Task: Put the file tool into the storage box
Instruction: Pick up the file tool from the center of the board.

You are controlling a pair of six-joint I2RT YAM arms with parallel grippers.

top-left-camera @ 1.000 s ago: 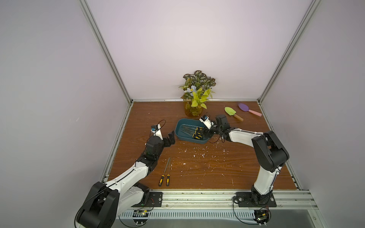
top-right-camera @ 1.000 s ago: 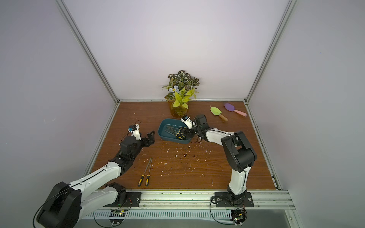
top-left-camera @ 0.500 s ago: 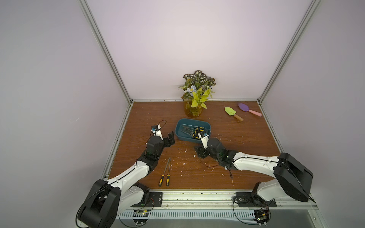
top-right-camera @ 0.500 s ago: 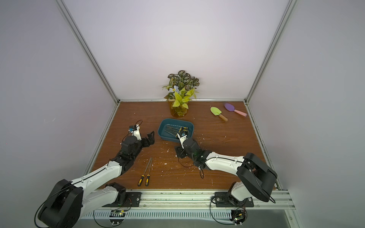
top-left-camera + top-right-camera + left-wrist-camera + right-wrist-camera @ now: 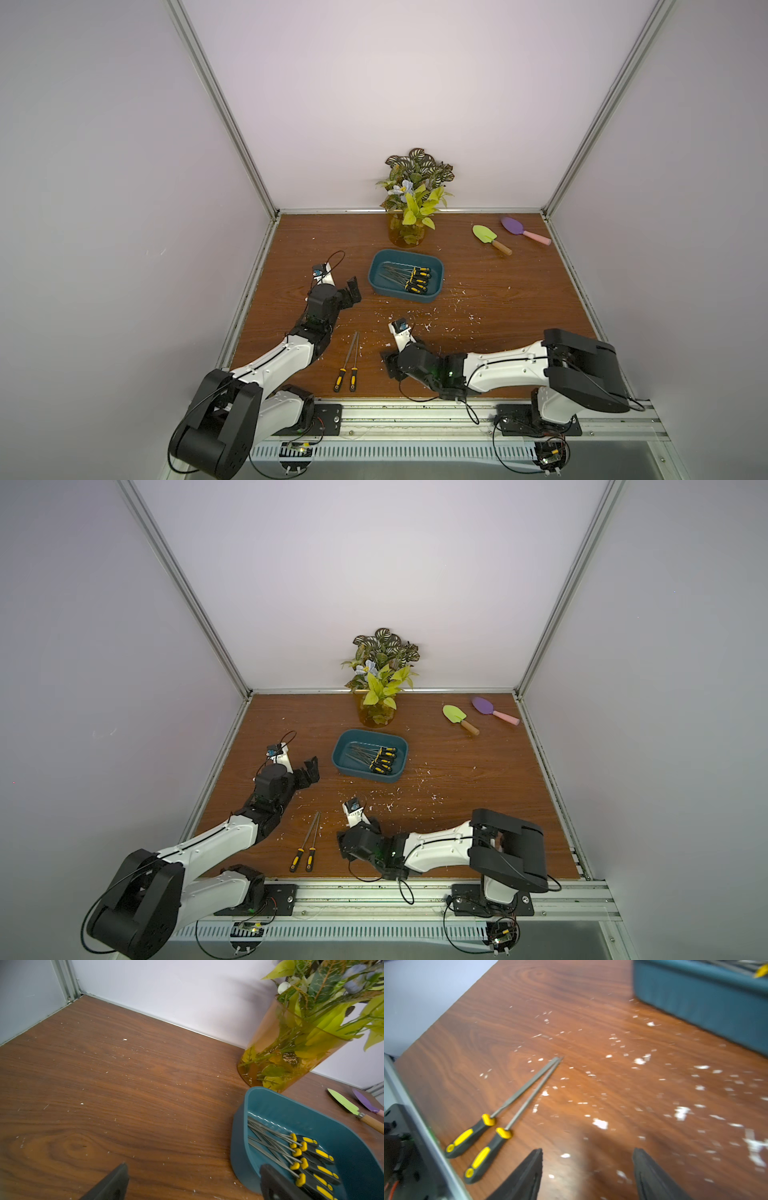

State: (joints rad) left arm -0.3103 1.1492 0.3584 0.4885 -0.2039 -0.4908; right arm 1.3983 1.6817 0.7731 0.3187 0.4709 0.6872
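**Near the front of the table [image 5: 498, 316], nothing gripped**

The right gripper [image 5: 587, 1151] has its black fingers [image 5: 527, 1176] spread wide over bare wood, holding nothing. Just beside it, two files [image 5: 483, 1154] lie side by side. The left gripper [image 5: 194, 1165], likewise agape and empty, sits beside the storage box [image 5: 239, 1147], where several more files [image 5: 409, 277] lie.

- A plain, pale lilac-grey back wall [image 5: 395, 83] and two matching side walls were seen around the space.
- Aluminium posts [image 5: 219, 104] were set at both back corners.
- A dark wood-grain tabletop [image 5: 519, 332] was strewn with small white flecks [image 5: 600, 1124].
- An aluminium rail [image 5: 415, 410] was fitted along its front edge.
- Soft, even light was cast throughout.
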